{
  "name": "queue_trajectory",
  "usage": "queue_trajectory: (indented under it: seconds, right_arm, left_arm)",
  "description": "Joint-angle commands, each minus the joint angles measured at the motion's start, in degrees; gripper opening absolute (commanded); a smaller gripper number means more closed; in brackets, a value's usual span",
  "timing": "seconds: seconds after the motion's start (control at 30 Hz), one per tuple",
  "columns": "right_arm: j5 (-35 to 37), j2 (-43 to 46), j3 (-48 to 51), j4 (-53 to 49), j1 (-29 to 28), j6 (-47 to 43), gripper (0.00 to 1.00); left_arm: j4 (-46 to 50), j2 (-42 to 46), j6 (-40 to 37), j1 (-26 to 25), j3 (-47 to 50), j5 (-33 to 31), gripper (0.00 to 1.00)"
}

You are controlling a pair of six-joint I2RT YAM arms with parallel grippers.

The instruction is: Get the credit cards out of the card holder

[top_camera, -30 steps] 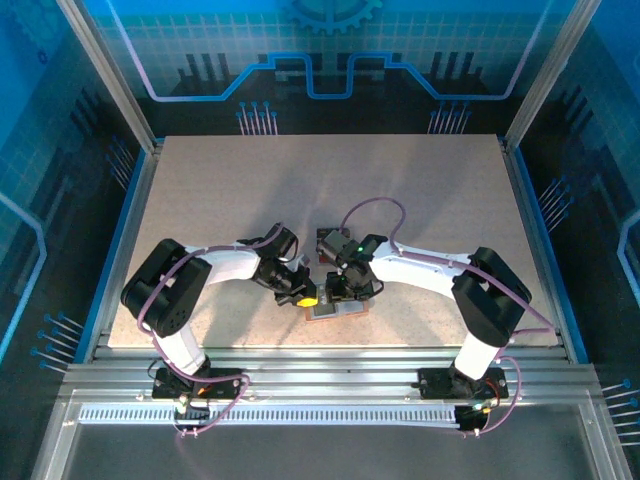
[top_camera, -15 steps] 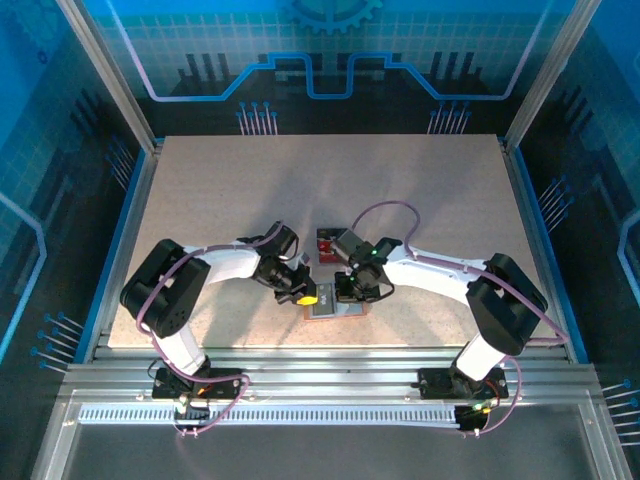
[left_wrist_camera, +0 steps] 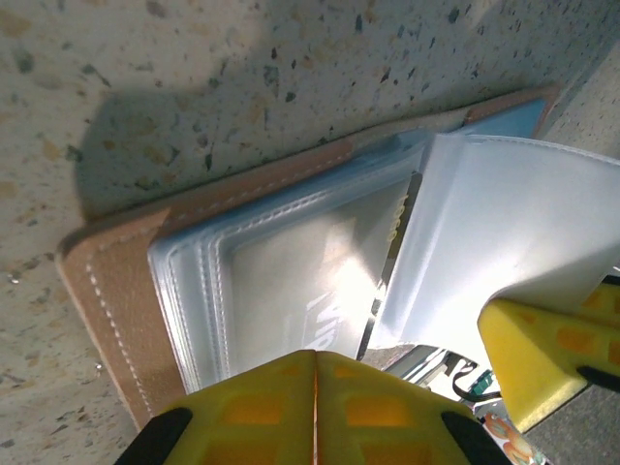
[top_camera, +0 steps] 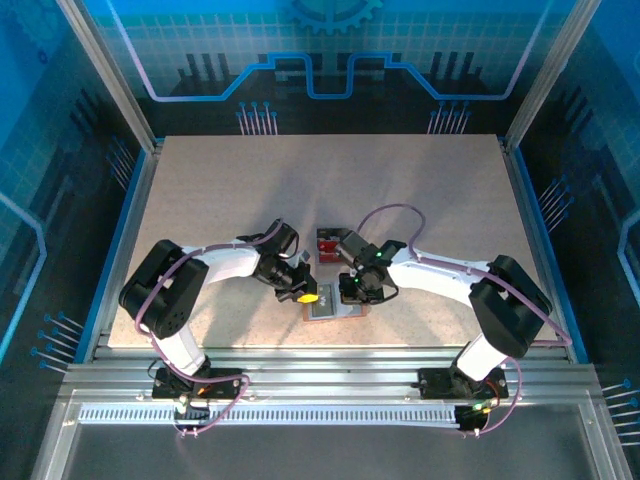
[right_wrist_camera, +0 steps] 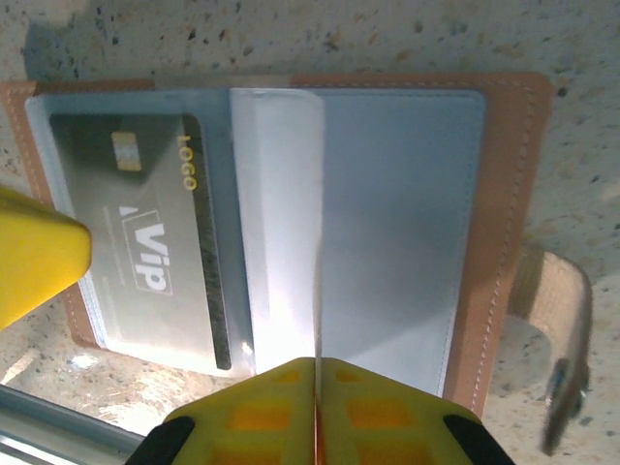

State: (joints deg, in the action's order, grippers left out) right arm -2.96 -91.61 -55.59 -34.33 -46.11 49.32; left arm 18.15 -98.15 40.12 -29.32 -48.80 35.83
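Left gripper (top_camera: 307, 297) and right gripper (top_camera: 351, 292) down on card holder (top_camera: 335, 312), table (top_camera: 220, 190) front; red credit card (top_camera: 326, 243) lying just behind.

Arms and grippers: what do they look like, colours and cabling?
On left arm and right arm: white links, black joints, a looping purple cable each. On left gripper and right gripper: yellow fingers with square recesses. A green light on the right wrist.

1 card holder (right_wrist_camera: 504, 223), 1 red card (top_camera: 327, 244), 1 grey card (right_wrist_camera: 145, 242).

Left claw (top_camera: 308, 297), right claw (top_camera: 350, 292) crowd card holder (top_camera: 335, 311); red card (top_camera: 326, 243) just behind; far table (top_camera: 330, 180) free.
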Motion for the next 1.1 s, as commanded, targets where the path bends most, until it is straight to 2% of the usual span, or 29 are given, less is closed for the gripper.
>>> queue_trajectory:
  seconds: [0.0, 0.33, 0.53, 0.7, 0.87, 1.07]
  right_arm:
    - [1.5, 0.7, 0.6, -1.9, 1.1, -1.4, 0.08]
    - [6.6, 1.6, -1.1, -8.8, 1.4, -2.9, 0.23]
    - [9.6, 2.9, -3.3, -12.9, 1.6, -4.1, 0.25]
    - [9.2, 3.5, -5.3, -13.3, 1.6, -4.7, 0.27]
    - [1.0, 3.7, -4.8, -5.2, 2.0, -5.9, 0.26]
    - [-7.9, -0.9, -4.3, 2.9, 2.6, -5.7, 0.25]
  left_arm:
    - [1.7, 0.6, -0.8, -0.1, -0.6, 0.2, 0.08]
    - [1.9, 0.9, -0.7, -0.1, -0.6, 0.0, 0.08]
    - [1.8, 1.1, -0.4, -0.1, -0.4, 0.0, 0.08]
    - [1.6, 1.6, -0.2, -0.2, -0.1, -0.2, 0.08]
    - [1.4, 2.0, 0.2, -0.7, 0.1, -0.2, 0.08]
    - [1.1, 2.6, 1.2, -1.8, 0.1, -0.6, 0.08]
